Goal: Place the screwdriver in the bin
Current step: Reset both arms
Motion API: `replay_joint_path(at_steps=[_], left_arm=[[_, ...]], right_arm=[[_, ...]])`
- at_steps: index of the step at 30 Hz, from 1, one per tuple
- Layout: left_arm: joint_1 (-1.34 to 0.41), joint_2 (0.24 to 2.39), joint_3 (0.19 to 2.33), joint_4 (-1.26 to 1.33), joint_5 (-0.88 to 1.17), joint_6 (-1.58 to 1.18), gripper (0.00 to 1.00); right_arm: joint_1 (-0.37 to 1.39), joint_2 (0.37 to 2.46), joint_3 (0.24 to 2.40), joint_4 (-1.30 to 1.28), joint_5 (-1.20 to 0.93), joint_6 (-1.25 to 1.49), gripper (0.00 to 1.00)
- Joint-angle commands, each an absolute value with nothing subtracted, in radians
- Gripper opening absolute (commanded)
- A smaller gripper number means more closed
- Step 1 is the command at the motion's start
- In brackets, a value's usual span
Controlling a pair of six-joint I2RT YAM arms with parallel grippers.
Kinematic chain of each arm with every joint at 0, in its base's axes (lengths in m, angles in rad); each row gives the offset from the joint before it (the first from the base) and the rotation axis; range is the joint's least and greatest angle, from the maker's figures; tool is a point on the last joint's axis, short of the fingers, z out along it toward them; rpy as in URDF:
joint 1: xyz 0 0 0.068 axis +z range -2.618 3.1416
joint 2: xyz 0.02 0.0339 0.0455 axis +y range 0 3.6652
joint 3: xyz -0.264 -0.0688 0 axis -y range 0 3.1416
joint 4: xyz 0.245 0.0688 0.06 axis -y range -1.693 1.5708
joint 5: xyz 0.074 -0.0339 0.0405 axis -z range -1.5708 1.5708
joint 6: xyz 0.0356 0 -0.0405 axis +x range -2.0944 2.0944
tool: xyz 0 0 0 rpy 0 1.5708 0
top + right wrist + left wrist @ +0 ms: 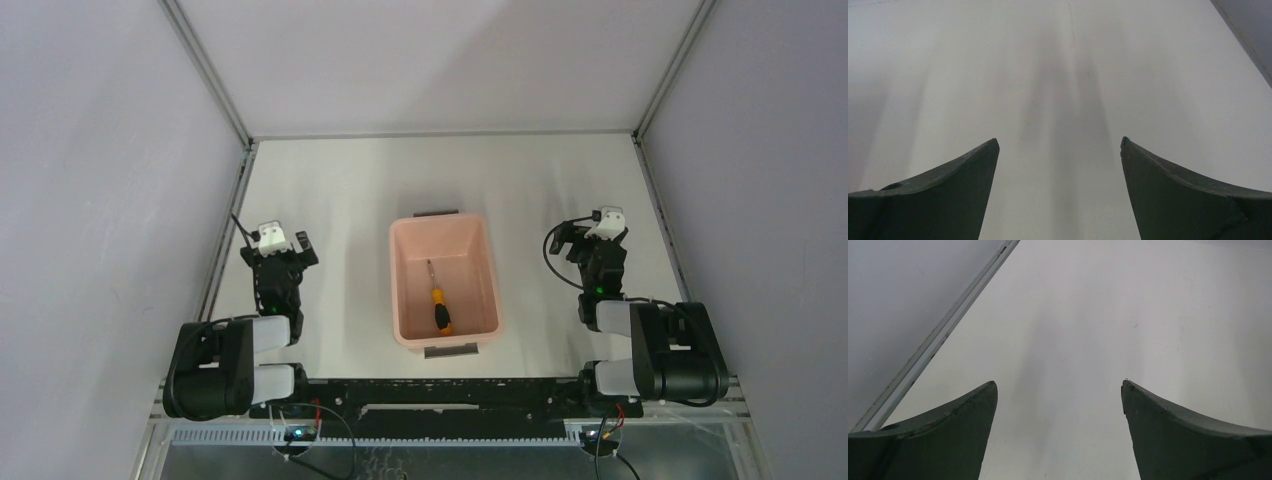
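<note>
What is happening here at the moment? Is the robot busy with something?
Nothing is being handled right now. The screwdriver lies inside the bin, on its floor, with its handle toward the arms' bases. The two arms sit apart from the bin, one on each side. The left gripper and the right gripper are both open and empty, with only the bare table in front of them. Judging from this, the job looks finished.

the scene is lit softly and evenly from above. soft grey shadows are cast along the table (1083,90) in both wrist views. the near fingers (938,200) are rendered dark and slightly soft.
</note>
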State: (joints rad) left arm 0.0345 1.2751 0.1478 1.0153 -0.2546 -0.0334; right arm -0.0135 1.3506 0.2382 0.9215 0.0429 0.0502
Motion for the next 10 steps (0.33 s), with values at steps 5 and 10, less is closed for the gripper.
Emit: replay_joint_path(at_steps=[5,10], left_arm=[[0.029,1.259,0.194,1.052,-0.245,-0.017,0.98],[0.029,1.259,0.194,1.052,-0.246,-0.017,0.98]], right_arm=[[-0.021,1.363,0.265,0.946,0.029,0.058,1.0],[-0.023,1.361,0.265,0.944,0.029,0.058,1.0]])
